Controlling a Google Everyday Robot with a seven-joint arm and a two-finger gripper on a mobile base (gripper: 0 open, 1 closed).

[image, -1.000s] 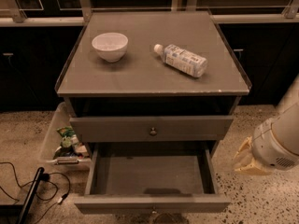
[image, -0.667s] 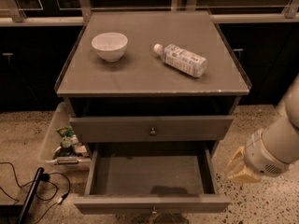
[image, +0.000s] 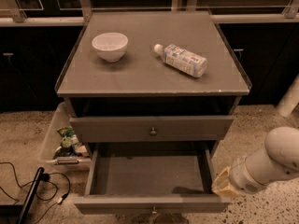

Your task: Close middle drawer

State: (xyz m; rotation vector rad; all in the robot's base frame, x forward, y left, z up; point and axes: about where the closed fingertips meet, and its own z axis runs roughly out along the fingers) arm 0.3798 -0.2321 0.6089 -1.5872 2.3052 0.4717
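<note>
Mid drawer (image: 149, 203) seen pulled far out under bench (image: 140, 73), nothing inside. Closing judged not yet begun; whole push-in left. Claw (image: 226, 185) placed by drawer's right front corner. Contact cannot be told; claw shut.

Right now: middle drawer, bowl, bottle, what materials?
Middle drawer: likely painted wood, flat matte grey boards. Bowl: probably glazed ceramic, white, slight sheen. Bottle: apparently plastic, printed label, white cap. Gripper sits by the drawer's front right corner.
</note>
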